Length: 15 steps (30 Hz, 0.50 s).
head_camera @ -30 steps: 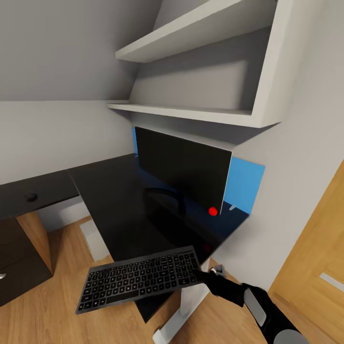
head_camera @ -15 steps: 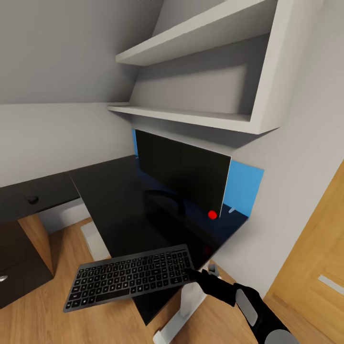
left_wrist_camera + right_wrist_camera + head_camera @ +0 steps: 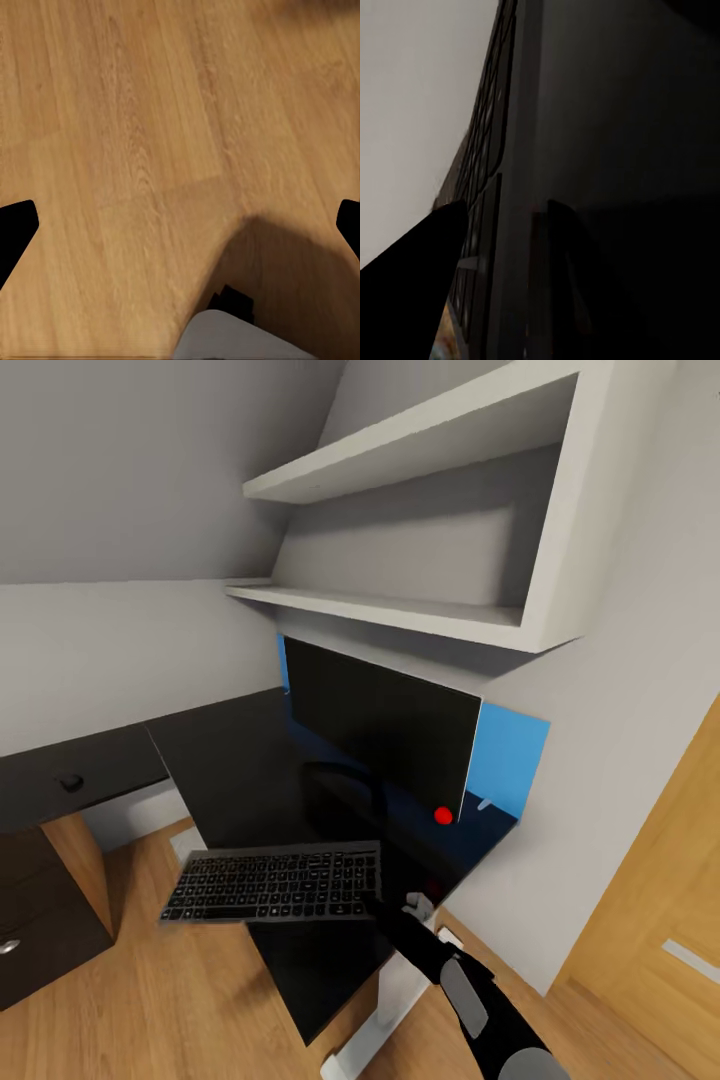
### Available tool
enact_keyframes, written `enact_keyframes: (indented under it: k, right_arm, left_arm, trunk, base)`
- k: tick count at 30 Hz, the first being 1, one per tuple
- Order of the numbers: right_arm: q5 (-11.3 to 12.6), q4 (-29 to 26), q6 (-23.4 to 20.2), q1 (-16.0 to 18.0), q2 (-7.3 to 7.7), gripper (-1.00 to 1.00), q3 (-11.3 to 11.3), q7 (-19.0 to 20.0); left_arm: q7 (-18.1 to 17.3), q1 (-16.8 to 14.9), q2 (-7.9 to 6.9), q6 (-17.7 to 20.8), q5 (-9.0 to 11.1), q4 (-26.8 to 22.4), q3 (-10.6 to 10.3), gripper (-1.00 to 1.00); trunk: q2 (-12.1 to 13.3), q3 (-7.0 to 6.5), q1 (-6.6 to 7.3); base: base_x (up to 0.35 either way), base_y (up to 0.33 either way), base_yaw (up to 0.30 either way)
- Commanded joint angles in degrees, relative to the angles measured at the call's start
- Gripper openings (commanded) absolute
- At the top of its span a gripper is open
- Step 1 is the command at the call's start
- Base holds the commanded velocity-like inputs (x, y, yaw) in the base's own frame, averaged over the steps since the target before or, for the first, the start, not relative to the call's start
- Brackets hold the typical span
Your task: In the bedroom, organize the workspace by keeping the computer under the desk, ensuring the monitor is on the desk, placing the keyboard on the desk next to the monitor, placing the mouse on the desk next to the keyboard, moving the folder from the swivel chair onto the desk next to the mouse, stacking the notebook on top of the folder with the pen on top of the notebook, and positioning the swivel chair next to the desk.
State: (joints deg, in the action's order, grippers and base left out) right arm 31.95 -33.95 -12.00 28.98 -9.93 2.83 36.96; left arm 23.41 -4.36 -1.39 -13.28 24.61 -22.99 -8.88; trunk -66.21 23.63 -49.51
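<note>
The slim dark keyboard point(image 3: 275, 882) hangs roughly level over the front of the glossy black desk point(image 3: 235, 770), its left end past the desk's edge above the floor. My right gripper point(image 3: 375, 900) is shut on its right end. In the right wrist view the keyboard point(image 3: 499, 187) runs edge-on between the two black fingers point(image 3: 412, 262). The wide black monitor point(image 3: 380, 725) with a red dot stands at the back of the desk before the blue panel point(image 3: 512, 755). My left gripper point(image 3: 180, 225) is open over bare wood floor point(image 3: 135, 135).
A black cabinet desk point(image 3: 60, 775) with a round knob adjoins on the left, above wooden drawers point(image 3: 40, 900). White shelves point(image 3: 400, 610) hang over the monitor. A wooden door point(image 3: 660, 920) stands at the right. A white desk leg point(image 3: 385, 1010) is below the gripper.
My right arm has lifted the keyboard up and forward over the desk and levelled it. The head view has shifted slightly.
</note>
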Motion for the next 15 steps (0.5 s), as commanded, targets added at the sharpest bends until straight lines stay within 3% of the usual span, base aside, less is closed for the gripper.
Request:
enact_keyframes:
  k: [1, 4, 7, 10, 15]
  right_arm:
    - [1.7, -0.7, 0.9, 0.0, -0.07, -1.0, 0.2, -1.4]
    - [6.9, -1.8, 4.8, 0.0, -0.07, -1.0, 0.0, -4.6]
    - [11.7, -2.0, 12.2, 0.0, -0.07, -1.0, -0.1, -6.3]
    - [12.9, -0.9, 16.3, 0.0, -0.07, -1.0, -0.2, -6.7]
    - [13.5, 0.3, 18.0, 0.0, -0.07, -1.0, -0.1, -6.7]
  left_arm:
    - [0.3, 0.0, -0.01, -0.2, 0.5, 0.1, -0.5, 1.0]
    - [0.3, 0.0, 0.05, -0.2, 0.5, 0.3, -0.5, 1.0]
    - [0.3, 0.0, 0.07, -0.2, 0.5, 0.4, -0.5, 1.0]
    - [0.3, 0.0, 0.11, -0.3, 0.5, 0.4, -0.5, 1.0]
    - [0.3, 0.0, 0.79, -0.6, 0.5, 0.4, -0.5, 1.0]
  trunk:
    - [0.4, -0.12, 0.23]
    - [1.6, -0.66, 0.89]
    - [2.0, -0.84, 1.11]
    - [2.0, -0.84, 1.11]
    - [2.0, -0.84, 1.11]
  base:
    - [0.0, 0.0, 0.0]
    - [0.0, 0.0, 0.0]
    - [0.0, 0.0, 0.0]
    - [0.0, 0.0, 0.0]
    - [0.0, 0.0, 0.0]
